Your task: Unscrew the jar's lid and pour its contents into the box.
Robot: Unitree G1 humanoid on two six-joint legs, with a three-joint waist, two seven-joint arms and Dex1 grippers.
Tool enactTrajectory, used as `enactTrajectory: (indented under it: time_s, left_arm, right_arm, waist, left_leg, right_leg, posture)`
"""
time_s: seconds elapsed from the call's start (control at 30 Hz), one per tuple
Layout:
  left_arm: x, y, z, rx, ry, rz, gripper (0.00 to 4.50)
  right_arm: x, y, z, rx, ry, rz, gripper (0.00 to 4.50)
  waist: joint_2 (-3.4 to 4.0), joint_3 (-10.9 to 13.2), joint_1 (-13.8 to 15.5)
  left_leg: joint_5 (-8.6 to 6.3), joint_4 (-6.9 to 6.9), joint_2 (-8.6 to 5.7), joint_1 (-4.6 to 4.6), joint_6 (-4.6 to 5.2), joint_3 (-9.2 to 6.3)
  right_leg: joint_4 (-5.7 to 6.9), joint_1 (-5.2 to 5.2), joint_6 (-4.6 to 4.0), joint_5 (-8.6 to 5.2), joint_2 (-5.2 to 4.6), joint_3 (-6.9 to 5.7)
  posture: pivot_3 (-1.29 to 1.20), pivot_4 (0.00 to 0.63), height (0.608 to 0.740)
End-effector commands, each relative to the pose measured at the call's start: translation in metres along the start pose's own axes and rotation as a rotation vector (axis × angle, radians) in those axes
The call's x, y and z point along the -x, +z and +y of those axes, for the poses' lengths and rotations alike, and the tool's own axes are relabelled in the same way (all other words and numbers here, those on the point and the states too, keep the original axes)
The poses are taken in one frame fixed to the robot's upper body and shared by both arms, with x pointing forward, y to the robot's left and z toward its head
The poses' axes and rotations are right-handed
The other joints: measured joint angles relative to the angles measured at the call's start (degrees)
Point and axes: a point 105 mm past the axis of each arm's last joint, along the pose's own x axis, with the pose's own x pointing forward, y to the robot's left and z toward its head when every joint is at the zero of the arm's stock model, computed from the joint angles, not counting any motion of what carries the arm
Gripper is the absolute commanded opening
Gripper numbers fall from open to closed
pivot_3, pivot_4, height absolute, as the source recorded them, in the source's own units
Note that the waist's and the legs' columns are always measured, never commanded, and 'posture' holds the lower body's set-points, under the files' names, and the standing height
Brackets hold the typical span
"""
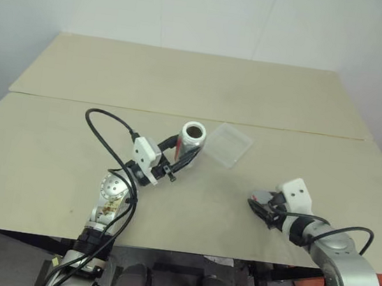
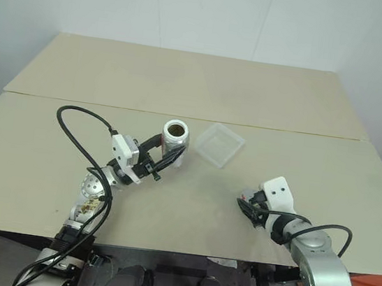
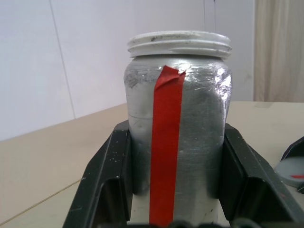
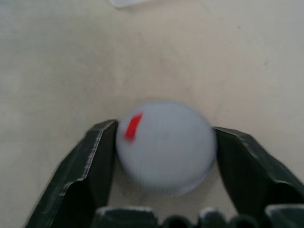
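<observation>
Near right on the desk point(image 1: 47, 166), your right pincer point(image 4: 164, 156) loosely bracketed the lid point(image 4: 165, 146); left pincer point(image 3: 175, 185) clamped the light, slick jar point(image 3: 178, 128) mid-body.

Before me lies a pale beige surface point(image 1: 185, 79) of two boards joined by a seam, backed by plain white walls point(image 1: 125, 0).

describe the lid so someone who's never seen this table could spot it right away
On the tan table, look toward the near right side, where the right gripper reaches down to the surface. The lid lies flat between its two black fingers. It is a small round grey disc with a bit of red tape, well apart from the open jar and the clear box.
</observation>
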Motion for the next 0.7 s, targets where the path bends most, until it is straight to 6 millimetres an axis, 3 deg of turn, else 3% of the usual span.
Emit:
enactTrajectory:
  time_s: [0.03,0.17,0.4,0.5,0.63,0.7]
  left_arm:
    - [-0.005,0.011,0.002,-0.030,0.004,-0.047,1.93]
    - [-0.009,0.011,0.004,-0.036,0.003,-0.042,1.93]
    - [-0.027,0.004,0.020,-0.058,-0.022,0.011,1.93]
    - [-0.035,0.000,0.027,-0.086,-0.041,0.039,1.93]
    - [-0.061,-0.016,0.046,-0.237,-0.017,0.166,1.93]
    - [-0.074,-0.020,0.052,-0.392,-0.030,0.227,1.93]
  right_arm:
    - [0.008,-0.002,0.008,-0.003,0.048,0.017,4.48]
    - [0.017,0.008,0.005,0.048,0.033,0.002,4.48]
    - [0.035,0.054,-0.008,0.136,-0.035,-0.186,4.48]
    - [0.039,0.062,-0.014,0.142,-0.073,-0.232,4.48]
    - [0.042,0.063,-0.019,0.152,-0.142,-0.247,4.48]
    - [0.042,0.065,-0.019,0.137,-0.163,-0.264,4.48]
  waist:
    - [0.00,0.0,0.1]
    - [0.00,0.0,0.1]
    - [-0.01,0.0,0.4]
    - [-0.01,0.0,0.5]
    - [-0.04,0.0,0.7]
    - [-0.05,0.0,0.7]
  left_leg:
    - [0.00,0.00,0.00,-0.01,0.00,0.00]
    - [0.00,-0.01,0.01,-0.03,0.00,-0.01]
    - [0.00,0.08,-0.02,-0.03,0.00,-0.01]
    - [0.00,0.08,-0.03,-0.06,0.00,0.00]
    - [0.00,0.09,-0.07,-0.10,0.00,0.04]
    - [0.01,0.13,-0.10,-0.15,0.00,0.12]
  right_leg:
    - [-0.01,-0.01,0.00,0.00,0.00,0.00]
    - [-0.02,-0.03,0.01,-0.01,0.01,-0.01]
    - [0.01,-0.01,0.05,0.02,0.02,0.00]
    - [0.00,-0.03,0.06,0.02,0.03,-0.01]
    - [-0.01,-0.04,0.07,0.03,0.04,-0.05]
    - [-0.03,-0.02,0.09,0.04,0.03,-0.10]
  posture:
    - [0.00,0.150,0.740]
    - [0.00,0.150,0.740]
    - [0.00,0.150,0.740]
    - [0.00,0.150,0.740]
    - [0.00,0.150,0.740]
    - [0.00,0.150,0.740]
